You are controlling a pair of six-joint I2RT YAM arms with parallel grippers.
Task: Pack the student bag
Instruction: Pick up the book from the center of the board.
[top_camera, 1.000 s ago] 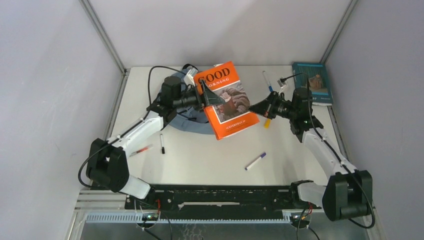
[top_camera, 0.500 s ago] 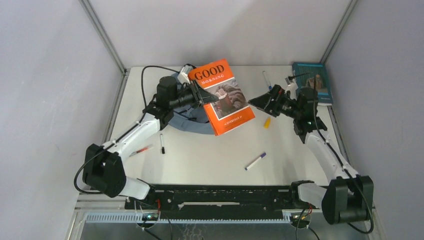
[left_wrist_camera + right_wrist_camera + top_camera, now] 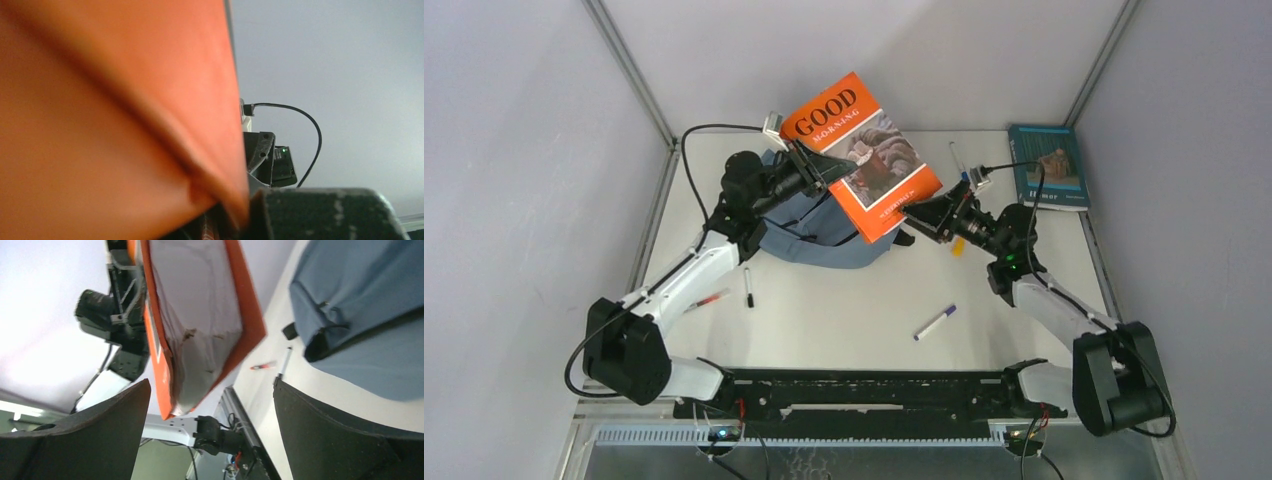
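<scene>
The student bag lies flat at the back left of the table, grey-blue with black straps; it also shows in the right wrist view. Above it hangs an orange "GOOD MORNING" book, tilted, with my left gripper shut on its left edge. In the left wrist view the orange cover fills the left half of the picture, pinched against the dark pad. My right gripper stands open just off the book's near right corner, touching nothing. Its view shows the book beyond the empty gap between its fingers.
A teal book lies at the back right. A small yellow piece lies under the right wrist. A purple-capped marker is mid-table, a black pen and a red pen by the left arm, another pen at the back.
My left gripper closed on the book and lifted it up and back, uncovering the bag. The right gripper opened, pulled off, then came in low toward the book's near corner.
</scene>
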